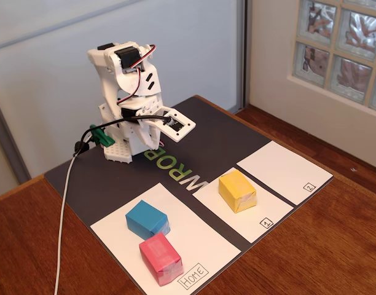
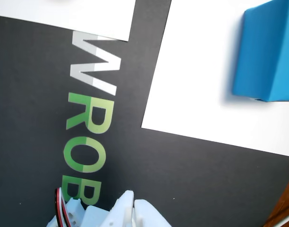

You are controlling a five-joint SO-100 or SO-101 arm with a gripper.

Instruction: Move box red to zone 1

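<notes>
Red box (image 1: 160, 259) on the HOME sheet (image 1: 200, 246), touching the blue box (image 1: 147, 219) at its 11 o'clock.
Fixed view alone shows it, with panel 1 (image 1: 262, 212) at 2 o'clock holding the yellow box (image 1: 237, 190). The gripper (image 1: 166, 130), folded at the arm's base, is empty; its opening cannot be told. Wrist view catches only the blue box beside dark mat (image 2: 196, 175).

The arm (image 1: 129, 92) is white printed plastic with black servos, red, white and black wires looping at its top, a green clamp (image 1: 102, 136) at its base, and a white cable (image 1: 64, 203).
</notes>
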